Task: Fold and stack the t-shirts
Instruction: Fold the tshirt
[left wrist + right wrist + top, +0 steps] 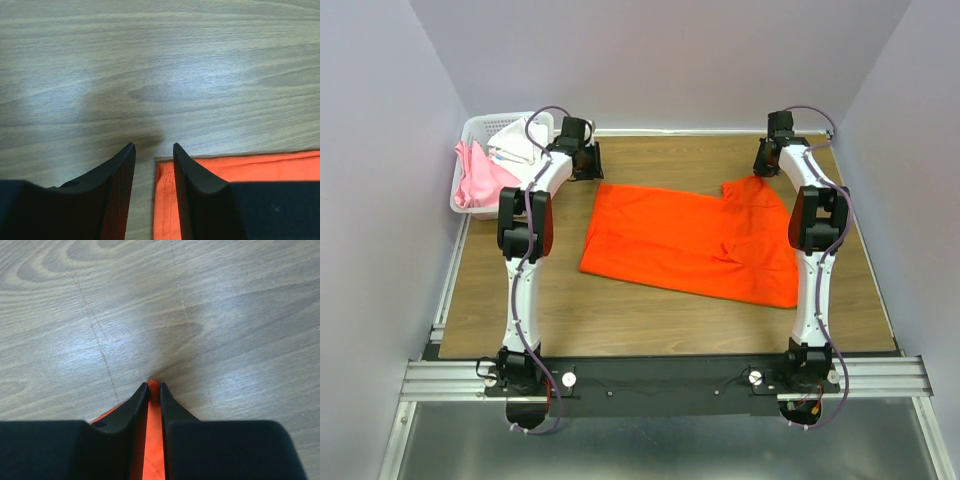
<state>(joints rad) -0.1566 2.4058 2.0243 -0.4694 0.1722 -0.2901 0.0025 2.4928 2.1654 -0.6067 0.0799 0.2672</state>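
A bright orange t-shirt [695,240] lies spread flat on the wooden table. My left gripper [588,165] sits at the shirt's far left corner. In the left wrist view it [154,150] is open, low over the table, and the shirt's hemmed corner [165,200] lies between and under its fingers. My right gripper [765,165] is at the shirt's far right corner. In the right wrist view it [154,386] is shut on a fold of the orange cloth [154,440]. A pale pink shirt [480,180] and a white shirt [515,145] lie heaped in the basket.
A white plastic lattice basket [480,125] stands at the table's far left corner, against the left wall. Walls close in the table on the left, back and right. Bare wood [650,310] shows in front of the orange shirt.
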